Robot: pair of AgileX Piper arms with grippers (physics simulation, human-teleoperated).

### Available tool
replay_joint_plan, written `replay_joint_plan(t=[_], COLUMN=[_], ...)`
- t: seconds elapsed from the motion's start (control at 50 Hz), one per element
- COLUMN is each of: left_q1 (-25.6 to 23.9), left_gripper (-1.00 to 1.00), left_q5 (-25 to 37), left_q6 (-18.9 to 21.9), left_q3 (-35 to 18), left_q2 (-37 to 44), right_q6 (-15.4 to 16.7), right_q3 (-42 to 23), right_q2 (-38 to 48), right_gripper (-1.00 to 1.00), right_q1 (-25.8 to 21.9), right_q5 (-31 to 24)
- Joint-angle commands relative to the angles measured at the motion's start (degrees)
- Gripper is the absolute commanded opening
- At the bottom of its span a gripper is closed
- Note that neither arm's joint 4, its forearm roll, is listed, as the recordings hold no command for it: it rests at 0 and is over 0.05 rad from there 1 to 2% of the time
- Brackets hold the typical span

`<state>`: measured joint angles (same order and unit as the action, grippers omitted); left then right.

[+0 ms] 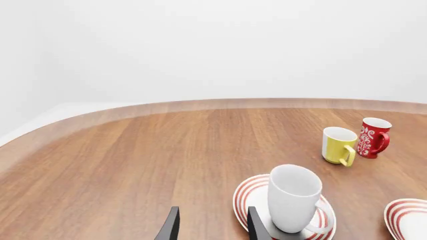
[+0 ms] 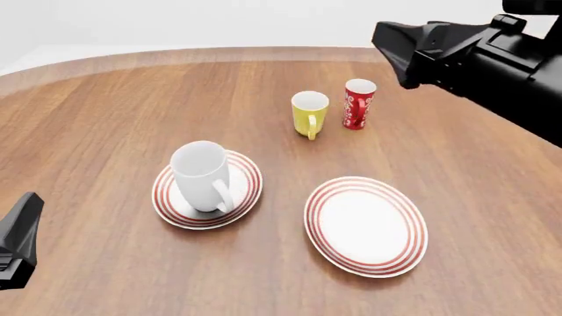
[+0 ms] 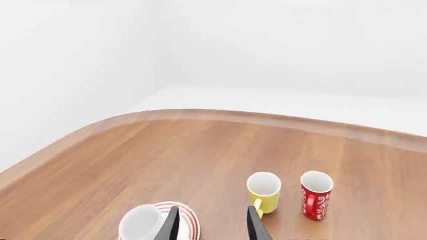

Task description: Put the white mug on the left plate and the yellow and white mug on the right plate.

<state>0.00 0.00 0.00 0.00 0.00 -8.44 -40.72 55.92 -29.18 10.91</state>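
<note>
- Left wrist view: the left gripper shows two dark fingertips, jaws apart and empty; the white mug stands upright on the left plate, just beside one fingertip, handle turned toward the camera side; the yellow mug stands farther off on bare table, touching or almost touching the red cup; an edge of the right plate shows at the frame border.
- Front view: the white mug sits on the left plate, so that half looks done; the right plate is bare; the yellow mug stands upright beyond it, handle toward the camera, the red cup close on its right; the right arm hangs high above the far right of the table, nearer this mug than the left arm, which is low at the left edge; I judge the next grasp belongs to the right arm.
- Right wrist view: the right gripper has jaws apart, nothing between them; the yellow mug lies ahead and below, just past one fingertip, its axis vertical; the red cup stands close beside it, so a descent risks knocking it; the white mug shows on its plate.
</note>
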Motion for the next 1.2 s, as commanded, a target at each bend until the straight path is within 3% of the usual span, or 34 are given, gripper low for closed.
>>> replay_joint_plan(t=[0.02, 0.24, 0.64, 1.2], left_q1=[0.0, 0.0, 0.0, 0.0], left_gripper=[1.00, 1.00, 1.00, 1.00], left_q5=[0.0, 0.0, 0.0, 0.0], left_q6=[0.0, 0.0, 0.0, 0.0], left_q3=[0.0, 0.0, 0.0, 0.0], left_q2=[0.0, 0.0, 0.0, 0.0], right_q6=[-0.5, -0.5, 0.5, 1.1], right_q3=[3.0, 3.9, -1.1, -7.1], right_q2=[-5.4, -2.5, 14.4, 29.0], right_gripper=[1.00, 1.00, 1.00, 1.00], right_q1=[5.9, 8.1, 7.3, 6.5], right_q5=[0.0, 2.7, 9.7, 12.6])
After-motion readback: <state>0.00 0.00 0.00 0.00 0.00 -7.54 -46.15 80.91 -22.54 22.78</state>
